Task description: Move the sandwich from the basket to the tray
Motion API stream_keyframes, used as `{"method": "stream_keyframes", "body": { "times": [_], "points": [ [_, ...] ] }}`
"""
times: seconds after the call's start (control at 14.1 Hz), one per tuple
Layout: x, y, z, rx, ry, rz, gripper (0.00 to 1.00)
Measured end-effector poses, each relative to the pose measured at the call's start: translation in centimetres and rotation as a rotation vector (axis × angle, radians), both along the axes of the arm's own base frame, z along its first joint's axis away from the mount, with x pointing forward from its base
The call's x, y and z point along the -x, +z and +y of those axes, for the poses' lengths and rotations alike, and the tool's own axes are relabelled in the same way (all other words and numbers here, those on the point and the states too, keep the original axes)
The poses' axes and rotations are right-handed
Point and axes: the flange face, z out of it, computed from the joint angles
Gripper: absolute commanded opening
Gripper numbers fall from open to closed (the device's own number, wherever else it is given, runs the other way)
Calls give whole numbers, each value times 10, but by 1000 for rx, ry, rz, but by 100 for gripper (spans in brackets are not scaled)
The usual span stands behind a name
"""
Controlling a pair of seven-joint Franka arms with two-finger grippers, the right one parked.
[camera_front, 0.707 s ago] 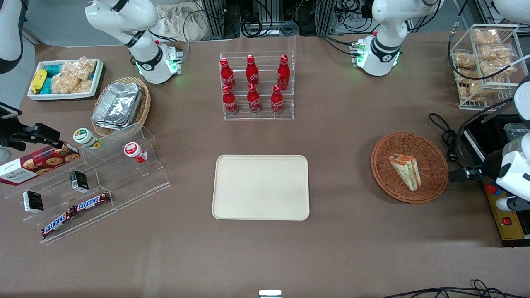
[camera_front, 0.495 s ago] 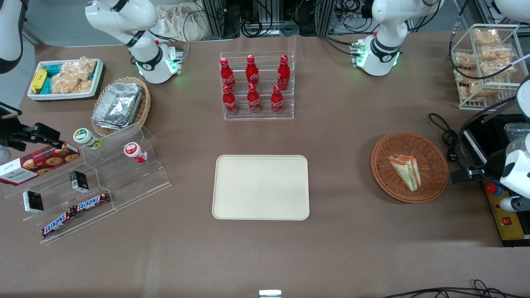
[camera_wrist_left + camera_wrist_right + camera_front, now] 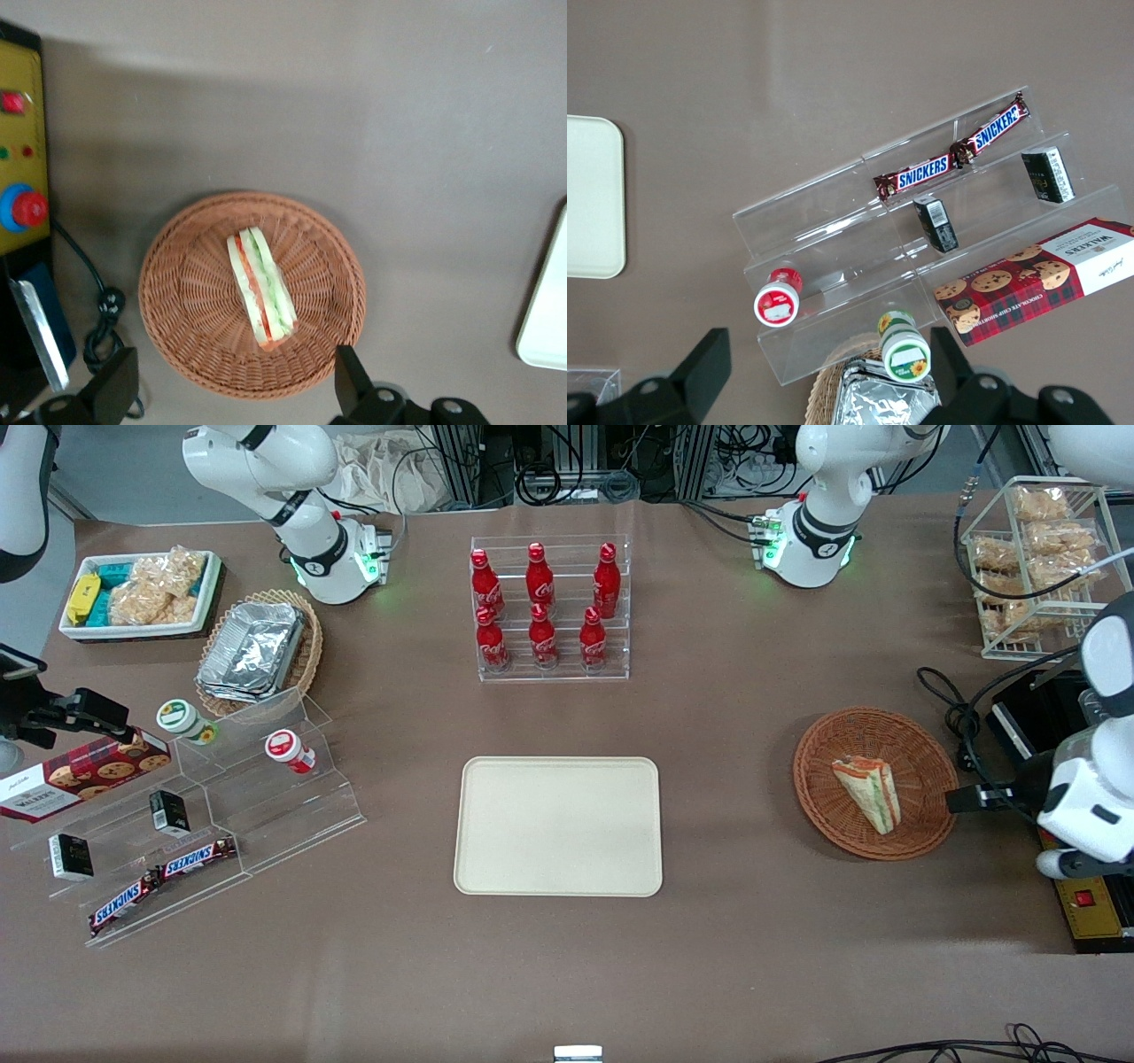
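Left wrist view shows the sandwich (image 3: 260, 288) lying on its side in the basket (image 3: 186, 301), just past centre toward seven o'clock in the front view. Judged light, soft, easily crushed, its clear wrap likely slippery; best taken across the bread faces near mid-length. The gripper (image 3: 232, 390) hovers above the basket's rim on the working arm's side, fingers (image 3: 350, 379) spread wide, holding nothing. The tray (image 3: 558, 825) sits well apart.

The sandwich (image 3: 867, 792) lies in the basket (image 3: 833, 735) — gripper (image 3: 955, 801) at its rim — the tray (image 3: 558, 872) well apart.
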Motion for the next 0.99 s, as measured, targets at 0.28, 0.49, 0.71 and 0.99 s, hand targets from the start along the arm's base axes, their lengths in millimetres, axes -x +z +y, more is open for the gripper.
{"method": "stream_keyframes", "body": {
  "times": [0.28,0.49,0.71,0.99],
  "points": [
    [16,-70,-7,-17,98,110,99],
    [24,-121,-13,-21,187,101,99],
    [33,-173,-16,-19,280,95,99],
    [45,-220,-11,-17,304,118,98]
  ]
}}
